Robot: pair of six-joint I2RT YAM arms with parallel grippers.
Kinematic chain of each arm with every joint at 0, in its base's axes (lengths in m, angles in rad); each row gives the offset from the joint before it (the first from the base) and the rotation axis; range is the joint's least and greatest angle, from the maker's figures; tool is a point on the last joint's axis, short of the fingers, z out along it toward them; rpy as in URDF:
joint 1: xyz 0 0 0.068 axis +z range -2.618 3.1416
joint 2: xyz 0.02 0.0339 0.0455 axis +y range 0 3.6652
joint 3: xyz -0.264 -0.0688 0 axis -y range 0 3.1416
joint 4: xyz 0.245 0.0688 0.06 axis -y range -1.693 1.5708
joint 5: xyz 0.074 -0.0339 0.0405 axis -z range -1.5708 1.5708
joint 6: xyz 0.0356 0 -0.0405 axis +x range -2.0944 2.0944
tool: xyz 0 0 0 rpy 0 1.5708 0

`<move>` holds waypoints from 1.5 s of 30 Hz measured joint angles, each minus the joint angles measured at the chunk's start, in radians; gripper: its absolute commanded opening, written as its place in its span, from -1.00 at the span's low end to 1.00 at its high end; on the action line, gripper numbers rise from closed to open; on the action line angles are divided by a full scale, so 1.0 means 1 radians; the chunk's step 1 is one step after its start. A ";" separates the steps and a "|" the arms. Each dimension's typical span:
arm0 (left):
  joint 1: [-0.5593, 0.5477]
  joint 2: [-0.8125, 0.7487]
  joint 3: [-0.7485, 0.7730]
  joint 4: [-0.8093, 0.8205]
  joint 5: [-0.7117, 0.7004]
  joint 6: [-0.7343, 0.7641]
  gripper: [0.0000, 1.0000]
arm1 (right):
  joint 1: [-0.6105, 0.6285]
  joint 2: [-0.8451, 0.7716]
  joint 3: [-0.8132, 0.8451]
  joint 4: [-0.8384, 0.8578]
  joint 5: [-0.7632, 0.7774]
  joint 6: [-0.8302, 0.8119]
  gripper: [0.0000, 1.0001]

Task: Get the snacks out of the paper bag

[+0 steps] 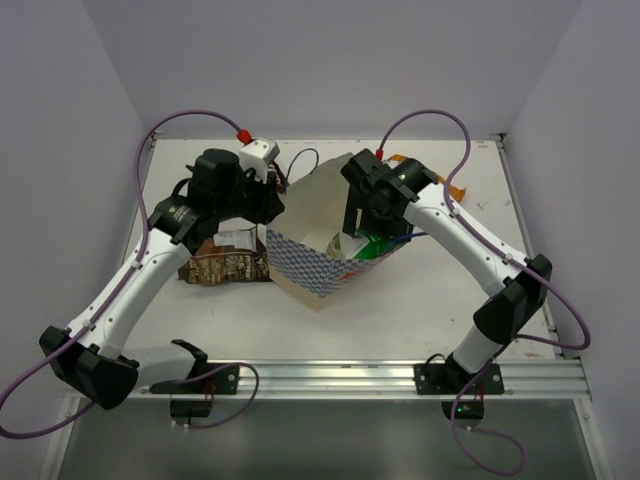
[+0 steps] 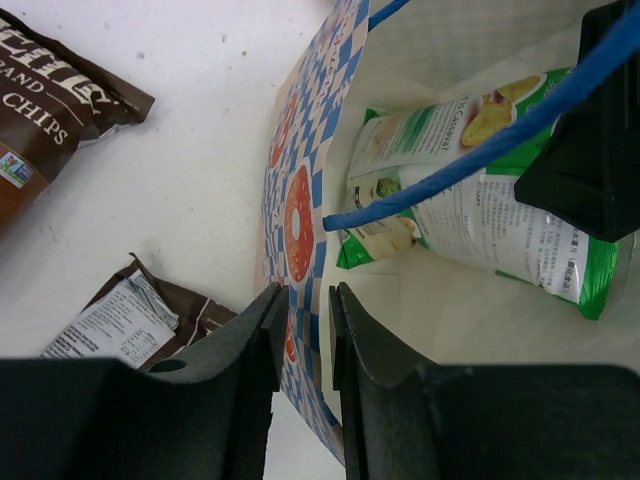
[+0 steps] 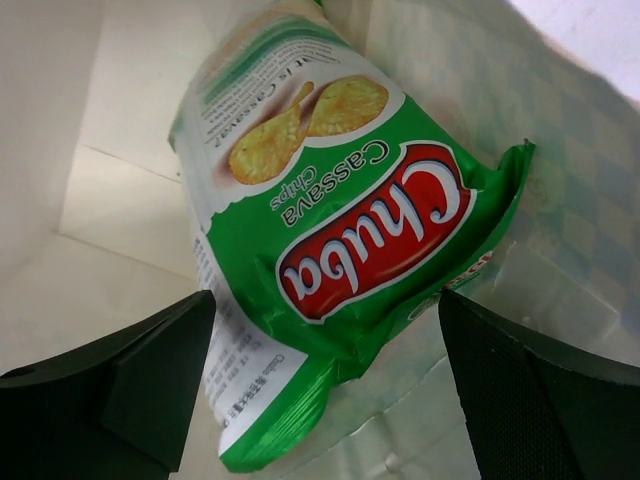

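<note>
Two brown packets out, green Chuba packet left inside. Left gripper pinches the paper bag's wall; right gripper gapes empty around the Chuba.

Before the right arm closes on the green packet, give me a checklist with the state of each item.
1. Right pincer open wide: ok.
2. Green packet lies between its fingers, inside the paper bag: ok.
3. Left pincer straddles the bag's checked wall; firm hold: cannot tell.
4. Blue cord clear of the packet: not ok, it crosses in front of it in the left wrist view.
5. Brown packets out on the table: ok.
</note>
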State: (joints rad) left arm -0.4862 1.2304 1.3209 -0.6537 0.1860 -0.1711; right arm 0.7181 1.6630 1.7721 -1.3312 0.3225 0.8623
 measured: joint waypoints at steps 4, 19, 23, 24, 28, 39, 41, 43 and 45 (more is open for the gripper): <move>-0.001 0.000 0.000 0.000 -0.002 0.000 -0.56 | 0.000 0.003 -0.045 0.009 0.000 0.012 0.59; -0.001 0.005 0.000 0.000 -0.011 -0.001 -0.70 | 0.002 -0.008 -0.019 0.119 -0.011 -0.032 -1.00; -0.001 0.017 0.000 0.000 -0.021 -0.002 -0.77 | 0.002 -0.039 0.062 0.153 -0.051 -0.088 -1.00; -0.001 0.019 0.000 0.000 -0.024 -0.002 -0.78 | 0.002 -0.048 0.087 0.160 -0.061 -0.100 -1.00; -0.001 0.036 0.002 0.000 -0.043 -0.002 -0.83 | 0.002 -0.097 0.220 0.210 -0.115 -0.154 -1.00; -0.001 0.061 0.008 0.000 -0.095 -0.019 -0.91 | 0.003 -0.304 0.399 0.383 -0.091 -0.299 -1.00; -0.001 0.062 0.010 0.000 -0.102 -0.025 -0.91 | 0.003 -0.372 0.355 0.436 -0.030 -0.326 -1.00; -0.001 0.064 0.013 0.000 -0.111 -0.030 -0.92 | -0.002 -0.452 0.298 0.486 0.043 -0.353 -1.00; -0.001 0.067 0.016 -0.001 -0.117 -0.036 -0.92 | -0.016 -0.521 0.256 0.515 0.130 -0.379 -1.00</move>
State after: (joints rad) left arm -0.4870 1.2972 1.3373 -0.6548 0.0689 -0.2070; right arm 0.7021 1.1423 2.0277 -0.8165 0.4522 0.4831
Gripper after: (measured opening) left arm 0.053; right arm 0.030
